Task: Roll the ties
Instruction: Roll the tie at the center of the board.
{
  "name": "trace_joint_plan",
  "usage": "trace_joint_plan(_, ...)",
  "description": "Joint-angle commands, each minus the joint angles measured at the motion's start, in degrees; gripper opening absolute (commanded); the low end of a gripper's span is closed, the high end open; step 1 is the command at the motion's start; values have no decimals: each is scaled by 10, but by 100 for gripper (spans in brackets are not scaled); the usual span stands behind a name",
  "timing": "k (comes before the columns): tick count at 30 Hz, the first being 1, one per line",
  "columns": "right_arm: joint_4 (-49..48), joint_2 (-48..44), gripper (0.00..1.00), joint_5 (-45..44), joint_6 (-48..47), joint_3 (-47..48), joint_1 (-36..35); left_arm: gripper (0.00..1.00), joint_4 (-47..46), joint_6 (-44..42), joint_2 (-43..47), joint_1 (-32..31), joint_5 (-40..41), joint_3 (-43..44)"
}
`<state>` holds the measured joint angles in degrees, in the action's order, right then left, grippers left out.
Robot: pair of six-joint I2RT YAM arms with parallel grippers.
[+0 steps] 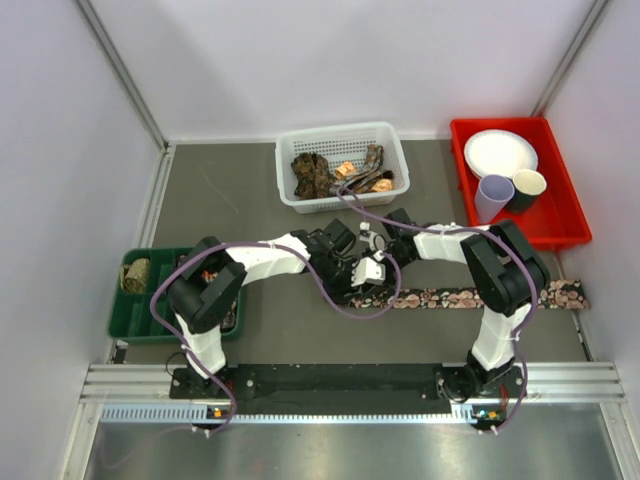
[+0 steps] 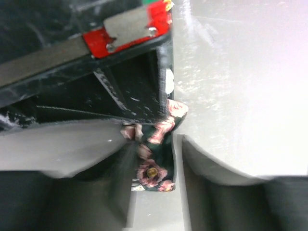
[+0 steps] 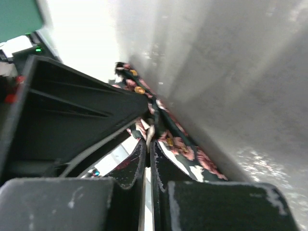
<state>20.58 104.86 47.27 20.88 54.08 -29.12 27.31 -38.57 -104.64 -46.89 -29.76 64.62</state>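
One tie [image 1: 470, 296], dark with pink flowers, lies flat along the table in front of the right arm, with its left end lifted where both grippers meet. My left gripper [image 1: 355, 280] [image 2: 154, 139] stands open with that tie end [image 2: 155, 159] between its fingers; the left finger is blurred. My right gripper [image 1: 385, 262] [image 3: 149, 142] is shut, pinching a pale edge of the tie [image 3: 178, 144] at its tips. More ties [image 1: 330, 172] lie bunched in the white basket. A small coiled tie [image 1: 135, 275] sits in the green bin.
The white mesh basket [image 1: 335, 132] stands at the back centre. At the back right a red tray [image 1: 565, 225] holds a white plate [image 1: 500, 152] and two cups. A green bin [image 1: 130, 325] sits at the left, beside the left arm.
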Motion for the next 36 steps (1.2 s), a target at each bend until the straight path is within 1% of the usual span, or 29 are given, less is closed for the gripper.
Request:
trace_joint_plan(1,24,5,0,-51,-43,23,2,55,-13,7,8,14,21,-23)
trace_joint_plan(2,33,6,0,-56,-49,26,2,58,-23,7,17,16,23,-36)
trace_joint_plan(3,36,8,0,-56,-51,29,3,63,-37,1,33,22,22,-41)
trace_joint_plan(6,46,16,0,-58,-59,33,3,68,-55,-14,61,30,21,-60)
trace_joint_plan(10,50,26,0,-58,-64,42,4,71,-69,-39,75,30,22,-70)
trace_joint_plan(14,50,27,0,-50,-62,47,3,75,-78,-43,71,28,12,-57)
trace_joint_plan(17,52,24,0,-46,-62,50,2,77,-99,-43,66,13,26,-58)
trace_joint_plan(19,53,22,0,-42,-61,49,3,77,-106,-48,60,0,31,-60)
trace_joint_plan(22,55,19,0,-36,-61,50,2,72,-103,-49,42,-15,41,-49)
trace_joint_plan(25,61,17,0,-31,-62,54,3,63,-102,-60,32,-28,55,-51)
trace_joint_plan(26,64,15,0,-30,-64,56,3,60,-96,-61,28,-30,55,-49)
trace_joint_plan(27,68,13,0,-29,-64,57,3,51,-85,-60,25,-31,56,-48)
trace_joint_plan(28,71,11,0,-28,-65,60,4,46,-80,-57,23,-32,58,-46)
trace_joint_plan(29,75,10,2,-22,-64,61,5,43,-77,-50,22,-32,61,-47)
trace_joint_plan(30,78,9,9,-18,-63,65,6,38,-74,-49,23,-32,66,-49)
trace_joint_plan(32,83,5,16,-10,-57,66,8,33,-73,-42,27,-32,71,-56)
trace_joint_plan(33,88,3,22,-4,-55,65,11,29,-72,-35,29,-32,72,-59)
trace_joint_plan(36,97,-8,32,12,-52,56,18,25,-71,-28,33,-32,74,-68)
